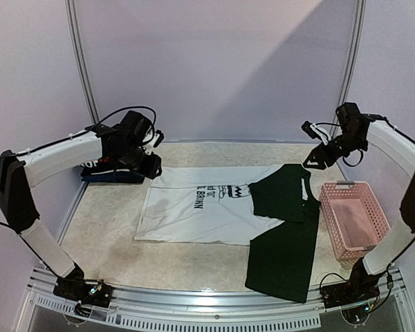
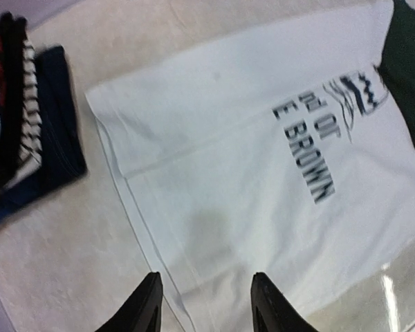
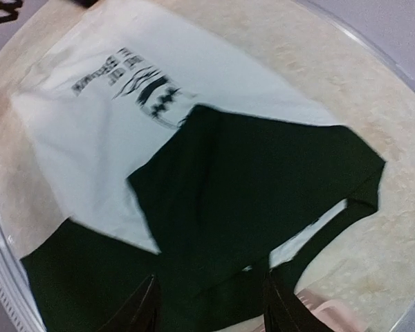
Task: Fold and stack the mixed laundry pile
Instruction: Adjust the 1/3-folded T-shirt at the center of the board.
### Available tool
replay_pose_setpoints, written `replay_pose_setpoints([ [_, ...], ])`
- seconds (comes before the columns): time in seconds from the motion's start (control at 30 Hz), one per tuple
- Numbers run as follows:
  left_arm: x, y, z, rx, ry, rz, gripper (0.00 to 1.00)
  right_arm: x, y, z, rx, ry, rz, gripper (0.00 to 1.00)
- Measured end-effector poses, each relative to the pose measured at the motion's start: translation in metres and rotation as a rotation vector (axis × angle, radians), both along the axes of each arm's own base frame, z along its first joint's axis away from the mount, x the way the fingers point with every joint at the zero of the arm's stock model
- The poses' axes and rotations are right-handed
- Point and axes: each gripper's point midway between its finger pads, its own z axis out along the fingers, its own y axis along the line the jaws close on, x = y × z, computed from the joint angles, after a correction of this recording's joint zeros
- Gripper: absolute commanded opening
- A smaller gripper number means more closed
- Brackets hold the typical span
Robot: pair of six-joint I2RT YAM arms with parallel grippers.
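Note:
The white printed tee [image 1: 194, 211] lies flat mid-table, lettering up. One dark sleeve [image 1: 280, 194] is folded in over its right part; the other dark sleeve [image 1: 283, 259] stretches toward the near edge. My left gripper [image 1: 151, 166] hovers over the tee's far left corner. In the left wrist view this gripper [image 2: 206, 304] is open above the white cloth [image 2: 263, 180], holding nothing. My right gripper [image 1: 315, 160] hangs above the tee's far right end. It [image 3: 213, 308] is open over the folded dark sleeve [image 3: 249, 187]. A stack of folded clothes [image 2: 28, 131], navy, black and red, sits at the far left.
A pink slatted basket [image 1: 353, 218] stands at the right edge, close to the dark sleeve; its rim [image 3: 332, 319] shows by my right fingers. The folded stack [image 1: 114, 176] lies under my left arm. A raised rail [image 1: 214, 294] borders the near edge of the table.

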Motion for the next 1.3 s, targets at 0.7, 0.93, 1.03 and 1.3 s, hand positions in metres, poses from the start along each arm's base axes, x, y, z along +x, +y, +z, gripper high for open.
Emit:
replay_pose_setpoints([
  [0.7, -0.155, 0.067, -0.153, 0.058, 0.477, 0.327, 0.32, -0.193, 0.015, -0.162, -0.364, 0.293, 0.583, 0.44],
  [0.93, -0.181, 0.095, -0.159, 0.124, 0.472, 0.396, 0.3, -0.208, -0.004, -0.183, -0.466, 0.351, 0.68, 0.43],
  [1.03, -0.19, 0.1, -0.158, 0.149, 0.453, 0.409, 0.33, -0.208, -0.007, -0.183, -0.484, 0.341, 0.705, 0.41],
  [1.3, -0.182, 0.07, -0.123, 0.02, 0.301, 0.311, 0.48, -0.208, -0.012, -0.181, -0.523, 0.325, 0.714, 0.44],
])
